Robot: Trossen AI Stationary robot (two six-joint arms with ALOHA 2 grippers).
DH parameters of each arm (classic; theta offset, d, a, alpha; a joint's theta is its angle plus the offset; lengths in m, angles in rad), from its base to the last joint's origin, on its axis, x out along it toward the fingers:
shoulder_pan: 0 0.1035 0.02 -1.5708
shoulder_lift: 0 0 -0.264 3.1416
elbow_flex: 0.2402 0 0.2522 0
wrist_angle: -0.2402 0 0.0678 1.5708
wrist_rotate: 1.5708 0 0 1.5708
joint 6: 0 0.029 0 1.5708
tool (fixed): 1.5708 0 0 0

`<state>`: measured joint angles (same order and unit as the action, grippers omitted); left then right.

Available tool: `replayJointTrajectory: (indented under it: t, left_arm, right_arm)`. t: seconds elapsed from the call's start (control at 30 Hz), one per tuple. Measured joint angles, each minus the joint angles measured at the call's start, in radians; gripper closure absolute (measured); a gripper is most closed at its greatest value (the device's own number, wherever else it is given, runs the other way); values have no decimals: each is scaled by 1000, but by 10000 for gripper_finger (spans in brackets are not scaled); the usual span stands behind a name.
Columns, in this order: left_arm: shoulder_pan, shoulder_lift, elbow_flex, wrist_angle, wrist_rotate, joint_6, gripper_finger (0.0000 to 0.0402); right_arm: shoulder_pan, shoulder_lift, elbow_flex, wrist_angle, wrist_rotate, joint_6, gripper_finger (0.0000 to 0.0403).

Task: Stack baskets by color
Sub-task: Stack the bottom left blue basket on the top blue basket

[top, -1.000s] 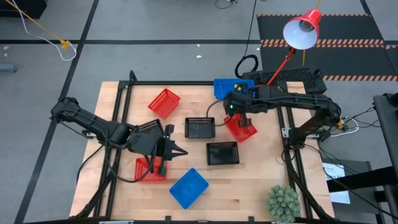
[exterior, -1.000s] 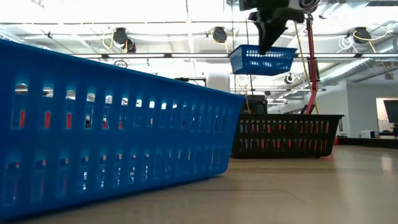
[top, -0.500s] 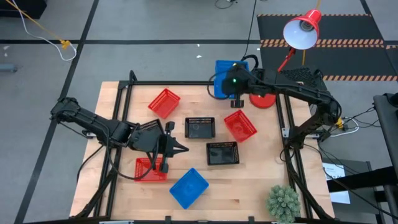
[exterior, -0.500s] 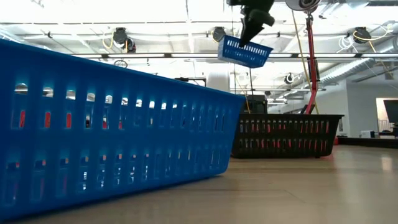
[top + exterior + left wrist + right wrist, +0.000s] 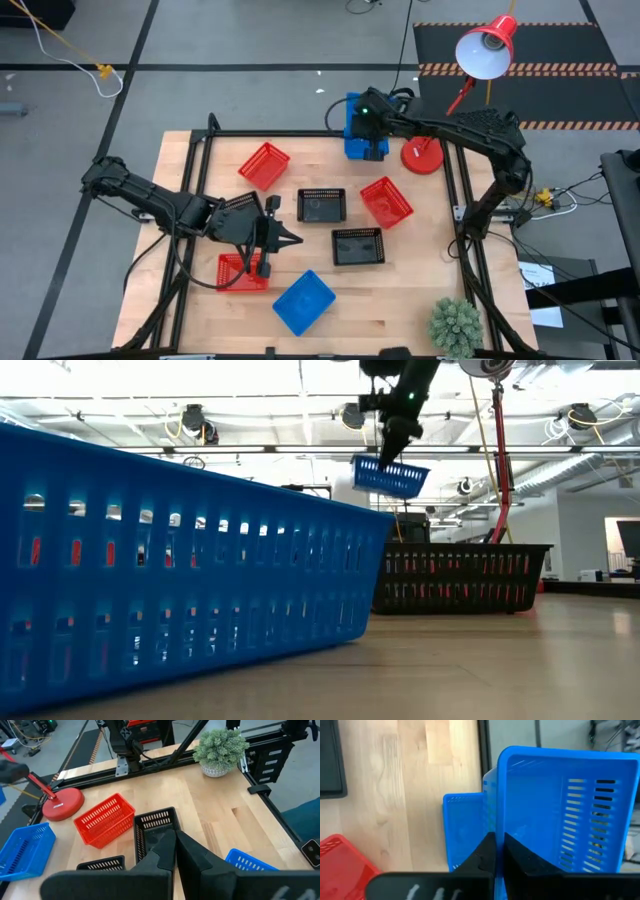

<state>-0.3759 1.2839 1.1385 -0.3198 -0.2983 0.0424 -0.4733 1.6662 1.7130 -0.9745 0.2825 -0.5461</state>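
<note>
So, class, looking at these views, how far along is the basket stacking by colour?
Done: no finished stack shows. In hand: the right end effector is shut on a blue basket, lifted above a second blue basket at the table's far edge. Left: the third blue basket, three separate red baskets and three separate black baskets. The left end effector is shut, empty.

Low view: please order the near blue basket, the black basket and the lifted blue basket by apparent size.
1. Near blue basket, largest only because closest.
2. Black basket.
3. Lifted blue basket, held by the right gripper.
</note>
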Motion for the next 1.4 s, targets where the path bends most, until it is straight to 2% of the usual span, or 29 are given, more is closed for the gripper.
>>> replayJointTrajectory:
  t: [0.57, 0.9, 1.07, 1.4]
  left_arm:
    - [0, 0, 0, -33, 0, -7, 385]
    - [0, 0, 0, -37, 0, -7, 385]
    - [0, 0, 0, -37, 0, -7, 385]
    - [0, 0, 0, -36, 0, -11, 385]
  right_arm:
    - [-10, 181, -10, -6, -1, 13, 399]
    - [-17, 189, -103, 36, -2, 28, 399]
    - [-19, 190, -158, 123, -2, 10, 399]
    - [-21, 189, -173, 147, -2, 12, 399]
